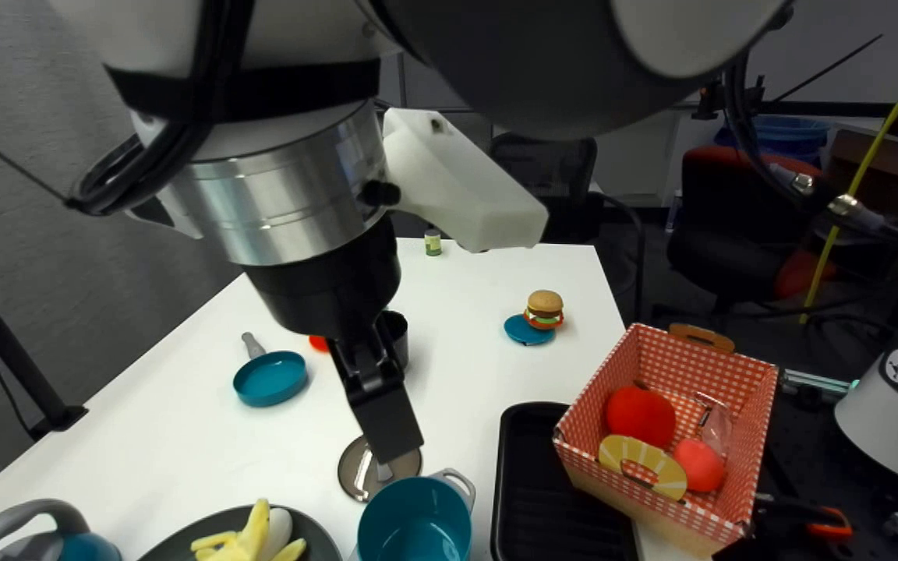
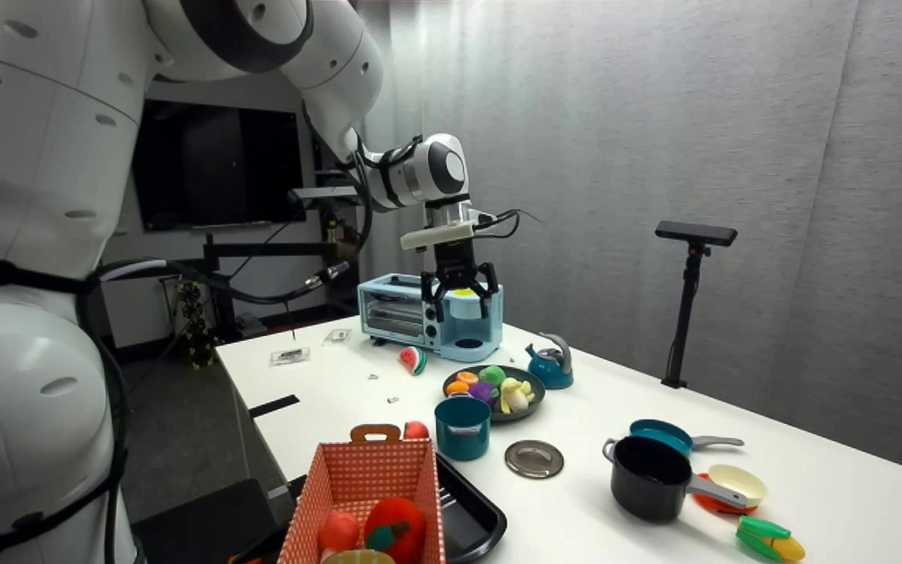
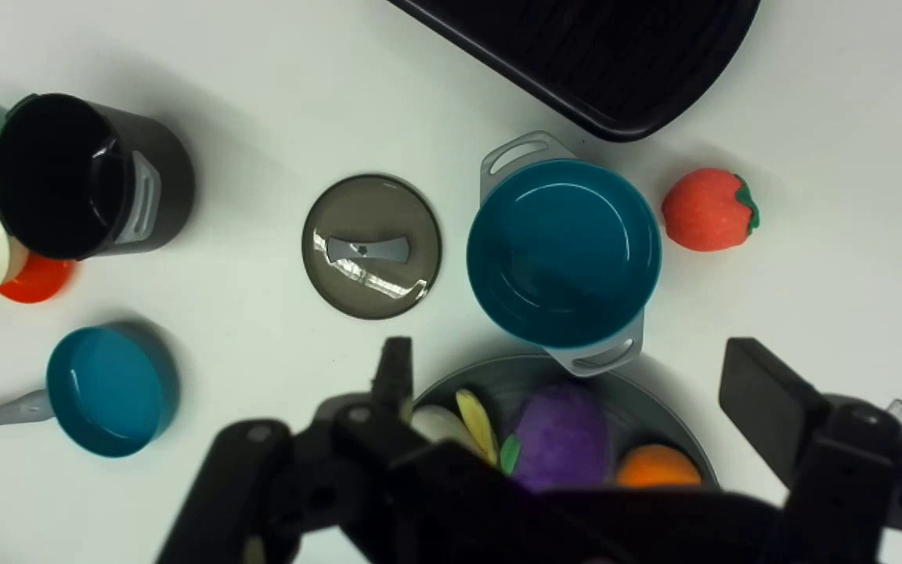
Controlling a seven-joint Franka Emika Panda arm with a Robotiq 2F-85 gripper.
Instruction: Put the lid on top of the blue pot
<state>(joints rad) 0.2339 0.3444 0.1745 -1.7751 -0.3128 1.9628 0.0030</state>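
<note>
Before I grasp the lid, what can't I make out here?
Dark pan, wrist view: lower part behind the gripper.
Lid, in an exterior view: partly behind the gripper.
Blue pot, in an exterior view: partly cut off by bottom edge.
Jar, in an exterior view: markings too small.

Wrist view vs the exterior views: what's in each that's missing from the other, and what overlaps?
Wrist view only: the green leaves on the red toy fruit by the blue pot, and the dark mark on top of the lid.

Exterior views only: the kettle and checked basket, in both; the toy burger and light-blue oven, each in a single exterior view.

Shared: lid beside the blue pot, not on it; black pot; teal pan; tool, open.
</note>
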